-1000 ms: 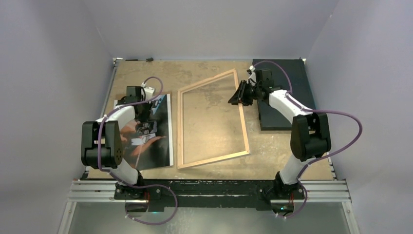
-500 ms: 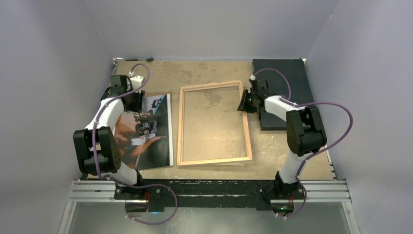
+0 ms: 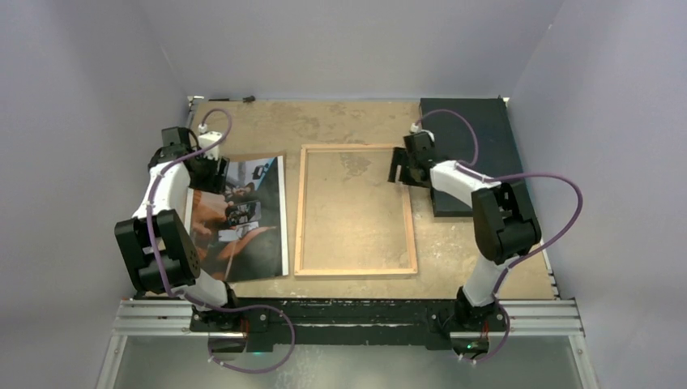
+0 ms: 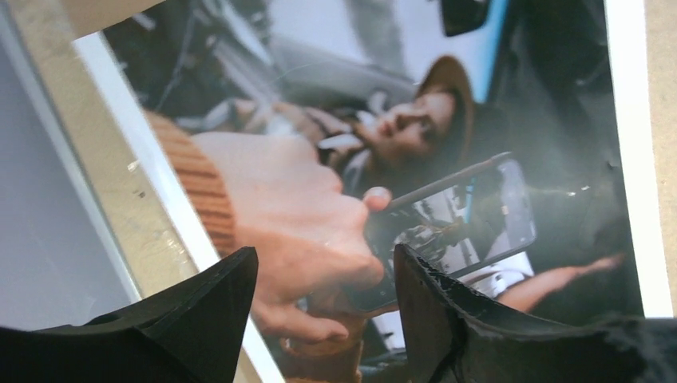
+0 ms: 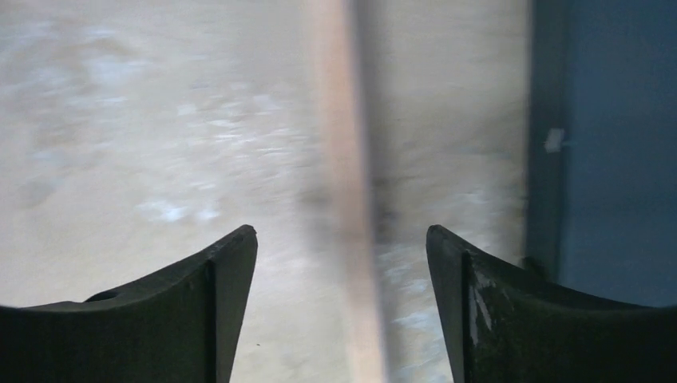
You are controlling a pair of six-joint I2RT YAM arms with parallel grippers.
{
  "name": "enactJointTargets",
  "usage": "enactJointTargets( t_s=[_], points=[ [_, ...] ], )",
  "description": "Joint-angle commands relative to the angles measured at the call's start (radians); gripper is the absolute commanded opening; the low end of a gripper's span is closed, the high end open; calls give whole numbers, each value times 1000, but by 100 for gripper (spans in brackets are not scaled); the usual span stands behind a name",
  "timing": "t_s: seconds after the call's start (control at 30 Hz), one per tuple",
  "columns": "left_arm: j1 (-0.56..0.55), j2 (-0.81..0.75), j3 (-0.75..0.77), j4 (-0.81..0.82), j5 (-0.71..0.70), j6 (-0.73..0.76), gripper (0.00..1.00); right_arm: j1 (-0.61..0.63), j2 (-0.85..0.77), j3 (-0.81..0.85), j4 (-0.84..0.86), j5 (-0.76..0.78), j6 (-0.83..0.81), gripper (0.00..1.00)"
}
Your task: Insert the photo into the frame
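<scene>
1. Frame [image 3: 301,212] is down. A second ago it was tilted with its right rail lifted; now it lies flat and square on the table [image 3: 340,121], wood back up, just right of the photo [image 3: 243,223].
2. Photo unchanged: flat, picture side up, on the left of the table. Its right edge is just beside the frame's left rail, and it is not inside yet.
3. My right gripper [image 5: 342,235] has let go. Its fingers are spread wide over the frame's far right corner, and the rail shows blurred below the gap. No contact that I can see.
4. My left gripper [image 4: 323,255] has swung out to the photo's far left corner. Its fingers are parted with nothing between them, hovering over the print.
5. Step in hand, my read: lift the photo. It is glossy and dead flat, so a grab from above likely slips. Better to work its left edge, which sits near the table's side, and pinch the white border.
6. Pinch lightly to avoid a crease. A big sheet will droop, so I carry it low over the left rail.
7. The right gripper should steady the right rail so the frame doesn't skid, staying off the black mat [image 3: 474,138] beside it.
8. I square the edges to the rails before release. The fit looks tight, and a skewed photo would hang on a rail.
</scene>
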State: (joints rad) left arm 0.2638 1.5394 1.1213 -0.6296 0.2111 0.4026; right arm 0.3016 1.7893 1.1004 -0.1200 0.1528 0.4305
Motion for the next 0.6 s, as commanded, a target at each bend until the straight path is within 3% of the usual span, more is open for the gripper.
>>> enactJointTargets(
  t_s=[0.0, 0.1, 0.3, 0.57],
  points=[
    [96, -1, 87, -30, 12, 80, 70, 189, -124, 122, 3, 127, 46, 86],
    [170, 39, 141, -75, 13, 113, 75, 347, -90, 225, 17, 135, 67, 95],
    [302, 88, 177, -93, 4, 165, 75, 616, 153, 542, 8, 85, 87, 98],
    [380, 126, 105, -25, -28, 188, 61, 706, 436, 810, -10, 15, 143, 98]
  ],
)
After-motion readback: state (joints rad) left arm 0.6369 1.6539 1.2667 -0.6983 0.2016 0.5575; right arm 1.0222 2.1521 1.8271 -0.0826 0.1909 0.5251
